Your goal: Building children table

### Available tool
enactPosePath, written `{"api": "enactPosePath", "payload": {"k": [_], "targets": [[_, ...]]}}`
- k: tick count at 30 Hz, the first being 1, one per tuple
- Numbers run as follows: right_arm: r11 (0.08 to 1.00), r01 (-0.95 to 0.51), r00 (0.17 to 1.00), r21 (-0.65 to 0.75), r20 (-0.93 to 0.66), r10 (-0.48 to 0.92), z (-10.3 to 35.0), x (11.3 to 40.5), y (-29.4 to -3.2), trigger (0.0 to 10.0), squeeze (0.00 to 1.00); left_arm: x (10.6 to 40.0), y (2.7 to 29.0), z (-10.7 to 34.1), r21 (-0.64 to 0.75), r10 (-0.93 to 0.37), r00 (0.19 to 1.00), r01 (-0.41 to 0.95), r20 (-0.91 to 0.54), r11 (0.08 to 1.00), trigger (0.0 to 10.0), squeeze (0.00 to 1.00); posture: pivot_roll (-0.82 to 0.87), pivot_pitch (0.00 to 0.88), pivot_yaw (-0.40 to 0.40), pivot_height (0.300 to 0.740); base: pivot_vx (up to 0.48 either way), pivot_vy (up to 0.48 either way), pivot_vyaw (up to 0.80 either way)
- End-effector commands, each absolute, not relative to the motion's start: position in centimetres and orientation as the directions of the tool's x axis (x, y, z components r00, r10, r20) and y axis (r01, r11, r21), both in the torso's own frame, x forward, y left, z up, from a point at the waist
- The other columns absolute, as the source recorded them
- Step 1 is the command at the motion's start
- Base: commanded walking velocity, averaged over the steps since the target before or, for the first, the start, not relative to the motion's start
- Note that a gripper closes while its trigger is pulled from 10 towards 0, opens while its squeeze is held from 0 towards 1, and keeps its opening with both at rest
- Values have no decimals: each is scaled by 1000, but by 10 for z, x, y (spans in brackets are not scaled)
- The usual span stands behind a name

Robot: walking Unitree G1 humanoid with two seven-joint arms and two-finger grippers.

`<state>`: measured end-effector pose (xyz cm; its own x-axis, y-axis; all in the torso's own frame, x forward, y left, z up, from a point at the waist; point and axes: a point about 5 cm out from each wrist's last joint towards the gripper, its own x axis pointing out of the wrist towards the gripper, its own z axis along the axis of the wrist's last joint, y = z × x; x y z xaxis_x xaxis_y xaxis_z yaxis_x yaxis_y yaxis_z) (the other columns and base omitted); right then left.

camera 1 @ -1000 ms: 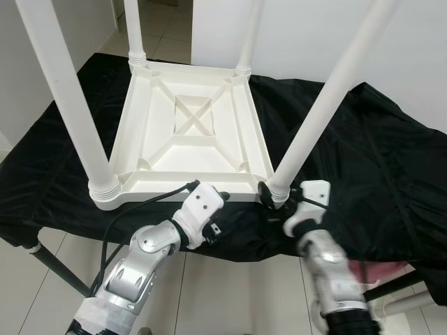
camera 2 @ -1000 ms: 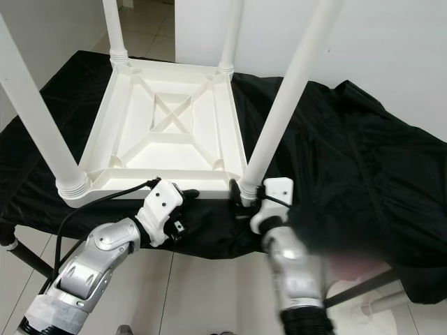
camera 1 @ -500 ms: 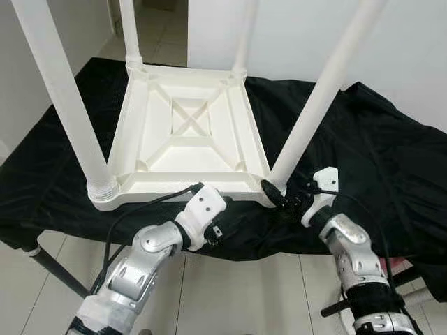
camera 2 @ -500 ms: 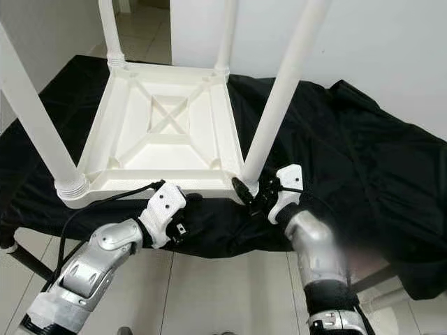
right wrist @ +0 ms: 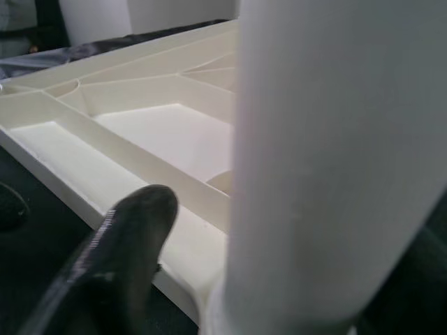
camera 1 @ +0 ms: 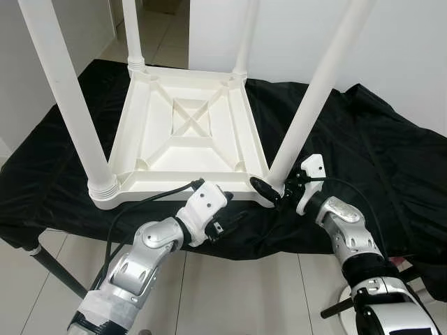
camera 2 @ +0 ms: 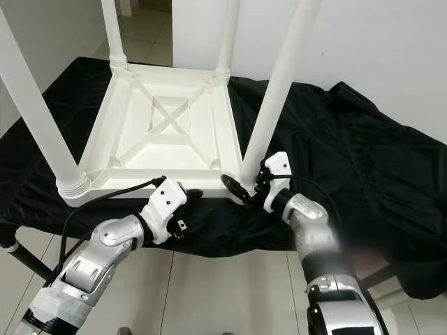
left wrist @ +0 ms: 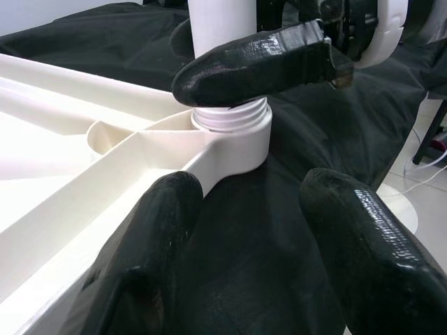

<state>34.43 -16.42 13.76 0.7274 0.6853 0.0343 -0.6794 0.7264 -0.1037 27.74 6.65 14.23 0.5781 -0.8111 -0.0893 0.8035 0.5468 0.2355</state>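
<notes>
My right gripper point(camera 1: 274, 193) is open around the base of the near right leg point(camera 1: 311, 101). My left gripper point(camera 1: 227, 218) waits open, empty, just before the table point(camera 1: 188, 139), which lies upside down on the black cloth point(camera 1: 363, 146). The plastic looks light, stiff and smooth; I would grip low, near the threaded socket point(left wrist: 234, 136). No containers here.
</notes>
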Motion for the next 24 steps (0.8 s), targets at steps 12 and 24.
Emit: {"api": "enactPosePath", "payload": {"k": [12,24], "targets": [[701,-710,703,-73,-7,711,123,341,-167,1647,0,275,65,139,231,-823,560,817,-94,529,10000,0,62,0,-118,740,0,0,0],[832,-554,832,14,31,553,124,344,-157,10000,0,278,63,139,229,-828,554,821,-92,523,10000,0,42,0,-118,740,0,0,0]]}}
